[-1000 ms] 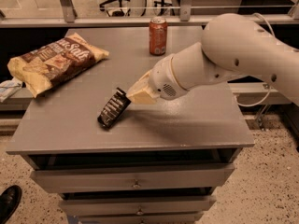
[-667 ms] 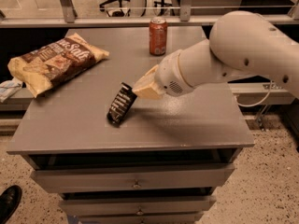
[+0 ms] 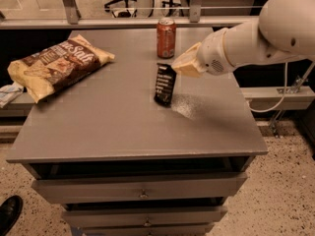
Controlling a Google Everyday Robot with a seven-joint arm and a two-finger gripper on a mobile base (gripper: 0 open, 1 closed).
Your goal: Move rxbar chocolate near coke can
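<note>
The rxbar chocolate [image 3: 165, 84], a flat bar in a black wrapper with white lettering, hangs nearly upright just above the middle of the grey table [image 3: 113, 122]. My gripper [image 3: 174, 69] comes in from the right and is shut on the bar's top end. The coke can [image 3: 166, 37], orange-red with a silver top, stands upright at the table's back edge, a short way behind the bar. The bar and the can do not touch.
A large yellow-brown chip bag [image 3: 58, 66] lies on the table's left side. My white arm [image 3: 256, 38] spans the right side above the table. Drawers [image 3: 142, 188] sit below the front edge. A black shoe [image 3: 9, 214] shows at bottom left.
My gripper has carried the rxbar chocolate from the table's front-middle back and to the right, toward the coke can. The bar now hangs more upright.
</note>
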